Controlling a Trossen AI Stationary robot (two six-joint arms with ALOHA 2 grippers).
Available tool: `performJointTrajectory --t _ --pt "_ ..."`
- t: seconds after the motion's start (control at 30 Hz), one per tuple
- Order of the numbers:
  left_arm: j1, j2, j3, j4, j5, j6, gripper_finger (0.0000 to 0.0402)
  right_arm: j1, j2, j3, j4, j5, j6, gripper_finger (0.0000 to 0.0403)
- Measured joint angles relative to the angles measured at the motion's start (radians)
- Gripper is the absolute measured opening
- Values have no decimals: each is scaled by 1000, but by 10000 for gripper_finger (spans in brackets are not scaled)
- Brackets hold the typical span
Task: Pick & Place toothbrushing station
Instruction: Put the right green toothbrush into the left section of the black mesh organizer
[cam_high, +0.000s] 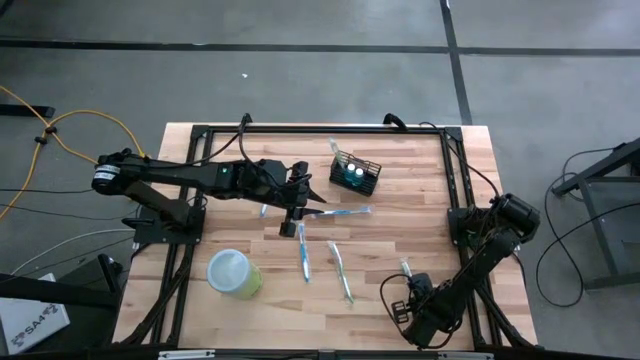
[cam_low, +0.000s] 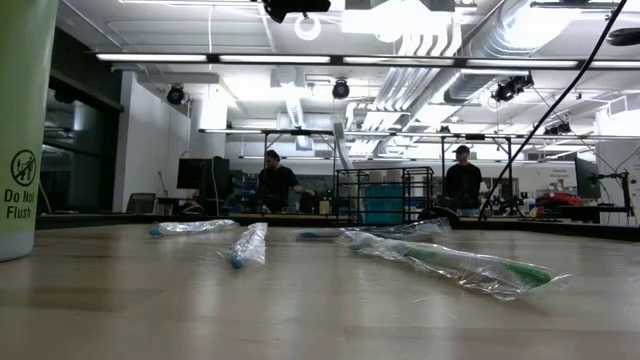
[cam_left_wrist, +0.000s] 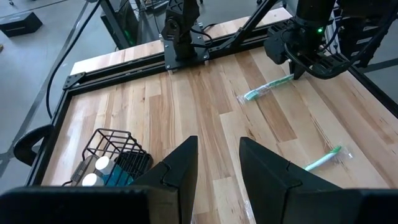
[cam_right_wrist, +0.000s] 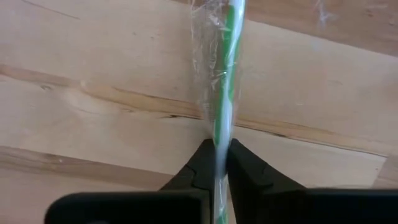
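The toothbrushing station is a small black wire basket (cam_high: 355, 173) that stands on its base at the far middle of the table, with items inside. It also shows in the left wrist view (cam_left_wrist: 112, 155). My left gripper (cam_high: 298, 200) is open and empty, above the table beside the basket's left side; its own view shows its fingers apart (cam_left_wrist: 217, 165). My right gripper (cam_high: 408, 292) is at the near right, shut on a wrapped green toothbrush (cam_right_wrist: 224, 93). This toothbrush also shows in the high view (cam_high: 406, 268). My right gripper pinches the wrapped green toothbrush near one end (cam_right_wrist: 219, 140) between its two fingers. The toothbrush runs on ahead of the fingers, in line with them. It stays low over the wood, and its free end (cam_left_wrist: 249, 96) seems to lie on the table.
A light-green cup (cam_high: 233, 272) stands at the near left. Wrapped toothbrushes lie on the table: a blue one (cam_high: 340, 212) by my left gripper, and two more (cam_high: 303, 255) (cam_high: 341, 272) in the middle. A black frame (cam_high: 320, 130) borders the table. People stand in the room behind.
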Motion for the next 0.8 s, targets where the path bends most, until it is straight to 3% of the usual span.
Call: performJointTrajectory --t 0.3,0.5,0.8 --pt "0 0 0 0 1 0 113 3 -13 -1 -41 95 -76 14" --pt "0 0 0 0 3 0 113 -2 -62 -3 -72 306 -113 14" --pt "0 0 0 0 3 -5 113 -1 -123 -2 -76 542 -211 14"
